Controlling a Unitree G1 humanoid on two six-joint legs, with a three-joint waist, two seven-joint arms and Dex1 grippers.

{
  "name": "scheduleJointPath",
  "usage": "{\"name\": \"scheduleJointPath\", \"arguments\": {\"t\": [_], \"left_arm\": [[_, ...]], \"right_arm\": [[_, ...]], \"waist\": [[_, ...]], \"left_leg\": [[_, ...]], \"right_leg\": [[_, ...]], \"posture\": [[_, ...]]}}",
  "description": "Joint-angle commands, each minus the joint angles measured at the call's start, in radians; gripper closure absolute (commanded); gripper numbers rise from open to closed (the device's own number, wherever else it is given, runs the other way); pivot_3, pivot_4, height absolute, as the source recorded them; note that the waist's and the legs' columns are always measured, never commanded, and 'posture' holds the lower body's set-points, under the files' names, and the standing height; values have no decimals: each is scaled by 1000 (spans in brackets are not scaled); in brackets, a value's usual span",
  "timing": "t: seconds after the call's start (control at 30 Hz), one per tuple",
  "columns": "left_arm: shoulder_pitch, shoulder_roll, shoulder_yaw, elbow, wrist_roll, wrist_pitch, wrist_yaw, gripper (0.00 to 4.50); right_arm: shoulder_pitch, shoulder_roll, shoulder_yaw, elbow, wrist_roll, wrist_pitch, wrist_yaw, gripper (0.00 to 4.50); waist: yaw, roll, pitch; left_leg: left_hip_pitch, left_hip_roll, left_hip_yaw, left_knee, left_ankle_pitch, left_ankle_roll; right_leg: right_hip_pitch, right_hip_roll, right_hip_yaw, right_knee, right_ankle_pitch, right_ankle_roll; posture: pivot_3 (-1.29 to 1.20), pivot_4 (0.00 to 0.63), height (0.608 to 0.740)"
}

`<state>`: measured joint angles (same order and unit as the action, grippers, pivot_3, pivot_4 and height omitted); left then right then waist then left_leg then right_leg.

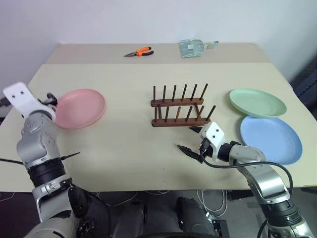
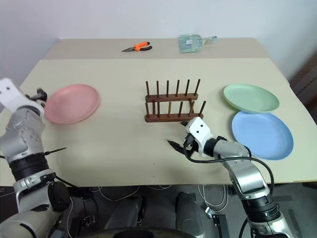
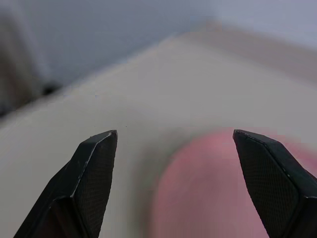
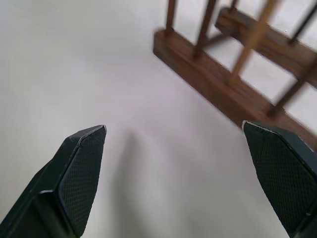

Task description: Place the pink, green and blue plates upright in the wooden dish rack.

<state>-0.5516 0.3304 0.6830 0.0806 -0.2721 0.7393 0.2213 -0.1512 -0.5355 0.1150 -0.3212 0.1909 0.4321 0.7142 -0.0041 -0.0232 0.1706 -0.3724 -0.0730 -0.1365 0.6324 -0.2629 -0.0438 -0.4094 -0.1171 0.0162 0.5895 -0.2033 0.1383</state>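
We note both grippers spread wide and empty, left point(image 3: 173, 144) by the pink plate point(image 1: 79, 108), right point(image 4: 176, 148) just before the rack point(image 1: 179, 106).

The table point(image 1: 124, 148) is plain pale beige. On it, the left plate point(image 1: 79, 108) is soft pink, the far right plate point(image 1: 257, 102) mint green, and the near right plate point(image 1: 271, 139) light blue (all three unpatterned). The rack point(image 1: 179, 106) in the middle is dark brown wood. At the far edge, pliers point(image 1: 139, 52) have orange handles. Both grippers have black fingers point(image 4: 81, 173) with a fine cross-hatched texture.
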Motion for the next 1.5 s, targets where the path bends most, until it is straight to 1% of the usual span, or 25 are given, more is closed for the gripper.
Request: {"name": "scheduleJointPath", "arguments": {"t": [0.03, 0.17, 0.27, 0.33, 0.4, 0.47, 0.53, 0.6, 0.67, 0.73, 0.77, 0.87, 0.93, 1.03, 1.13, 1.17, 1.23, 1.27, 1.33, 1.37, 1.4, 1.5], "left_arm": [[-30, -44, 117, -59, -130, 150, 59, 676], [-64, -107, 210, -58, -288, 271, 66, 676], [-88, -119, 238, -12, -330, 280, 82, 1437], [-101, -119, 250, 23, -347, 259, 95, 2412], [-113, -118, 258, 50, -366, 238, 101, 3487], [-125, -92, 157, 46, -356, 194, 2, 4450], [-128, -76, 60, 12, -347, 150, -90, 4450], [-146, -75, -36, -50, -346, 97, -167, 4450], [-178, -74, -140, -112, -344, 60, -238, 4450], [-212, -82, -210, -153, -346, 43, -271, 4450], [-235, -93, -241, -174, -356, 42, -280, 4450], [-282, -113, -359, -243, -356, 55, -317, 4450], [-300, -141, -384, -271, -386, 79, -308, 4450], [-308, -171, -403, -307, -424, 111, -294, 4450], [-290, -180, -414, -336, -445, 148, -281, 4500], [-283, -181, -411, -342, -454, 160, -276, 4500], [-271, -179, -409, -352, -463, 172, -275, 4500], [-265, -177, -407, -356, -470, 179, -280, 4500], [-254, -183, -392, -358, -501, 191, -287, 3766], [-252, -186, -384, -356, -517, 196, -286, 3401], [-253, -191, -376, -354, -530, 197, -278, 2910], [-285, -218, -319, -320, -568, 158, -229, 1427]], "right_arm": [[-22, 2, 6, -29, -2, -29, 4, 0], [-29, 5, 9, -31, -4, -37, -1, 0], [-24, 9, 4, -44, -14, -46, -20, 0], [-20, 8, -6, -52, -14, -42, -31, 0], [-16, 2, -18, -62, -5, -28, -33, 0], [-16, -32, -48, -113, 27, 16, -10, 0], [-28, -57, -62, -146, 23, 27, -9, 0], [-75, -74, -60, -182, 8, 26, -17, 0], [-157, -78, -37, -217, -8, 21, -21, 0], [-235, -73, 0, -226, -46, 3, -29, 0], [-280, -72, 32, -216, -89, -17, -38, 0], [-421, -84, 154, -109, -311, -133, -93, 0], [-476, -98, 207, -22, -436, -216, -134, 0], [-519, -108, 259, 96, -590, -327, -207, 0], [-536, -118, 274, 163, -697, -396, -260, 786], [-534, -119, 272, 169, -714, -406, -263, 1280], [-531, -118, 265, 179, -750, -424, -269, 2410], [-529, -117, 260, 181, -763, -430, -272, 2794], [-527, -114, 252, 184, -792, -436, -281, 3951], [-526, -111, 249, 186, -808, -438, -287, 4431], [-523, -110, 242, 183, -819, -440, -293, 4500], [-514, -106, 215, 166, -828, -444, -307, 4500]], "waist": [[7, -2, 0], [17, -3, 0], [16, -3, 0], [14, -3, 0], [12, -3, 1], [14, -3, 1], [18, -5, 2], [18, -8, 3], [17, -8, 4], [16, -8, 5], [15, -8, 5], [7, -8, 4], [5, -8, 4], [5, -8, 5], [3, -8, 5], [1, -8, 5], [-4, -8, 5], [-6, -8, 5], [-8, -8, 5], [-7, -8, 5], [-7, -8, 5], [-6, -8, 5]], "left_leg": [[0, 0, 0, 0, 0, 0], [0, 0, 0, 0, 0, -1], [0, 0, 0, 0, 0, -1], [1, 0, 0, 0, 0, -1], [1, 0, 0, 0, 1, -1], [1, 0, 0, 0, 1, -2], [0, 0, 1, 0, 1, -2], [-1, 0, 0, 1, 1, -2], [-1, 0, 1, 1, 1, -2], [-1, 0, 1, 0, 1, -3], [-1, 0, 1, 0, 1, -3], [-1, 0, 2, -1, 1, -2], [-1, 0, 2, -2, 1, -2], [-1, 0, 2, -2, 1, -2], [-1, 0, 2, -1, 1, -2], [-1, 0, 2, -2, 1, -2], [-1, 0, 2, -2, 1, -2], [-1, 0, 2, -2, 1, -2], [-1, 0, 2, -2, 1, -2], [-1, 0, 2, -2, 1, -2], [-1, 0, 2, -1, 1, -2], [-1, 0, 2, -1, 1, -2]], "right_leg": [[0, 0, 0, 0, 0, 0], [0, 0, 0, 1, -1, 1], [0, 0, 0, 1, -1, 1], [0, 0, 0, 1, -1, 1], [0, 0, 0, 2, 0, 0], [-1, 0, 0, 2, 0, 0], [-1, 0, 0, 2, 0, 0], [-1, 0, 0, 2, 0, 0], [-1, 0, 0, 1, 0, -1], [-1, 0, 0, 1, 0, -1], [-1, 0, 0, 1, 0, -1], [-1, 0, 0, -1, 0, -1], [-2, 0, 1, -1, 0, -1], [-2, 0, 1, -1, 0, -1], [-2, 0, 1, -1, 0, -1], [-2, 0, 1, -1, 0, -1], [-2, 0, 2, -1, 0, -1], [-2, 0, 2, -1, 0, -1], [-2, 0, 2, -1, 0, -1], [-2, 0, 2, -1, 0, -1], [-2, 0, 1, -1, 0, -1], [-2, 0, 2, -1, 0, -1]], "posture": [[0, 150, 740], [0, 150, 740], [0, 150, 740], [0, 150, 740], [0, 150, 740], [0, 150, 740], [0, 150, 740], [0, 150, 740], [0, 150, 740], [0, 150, 740], [0, 150, 740], [0, 150, 740], [0, 150, 740], [0, 150, 740], [0, 150, 740], [0, 150, 740], [0, 150, 740], [0, 150, 740], [0, 150, 740], [0, 150, 740], [0, 150, 740], [0, 150, 740]]}}
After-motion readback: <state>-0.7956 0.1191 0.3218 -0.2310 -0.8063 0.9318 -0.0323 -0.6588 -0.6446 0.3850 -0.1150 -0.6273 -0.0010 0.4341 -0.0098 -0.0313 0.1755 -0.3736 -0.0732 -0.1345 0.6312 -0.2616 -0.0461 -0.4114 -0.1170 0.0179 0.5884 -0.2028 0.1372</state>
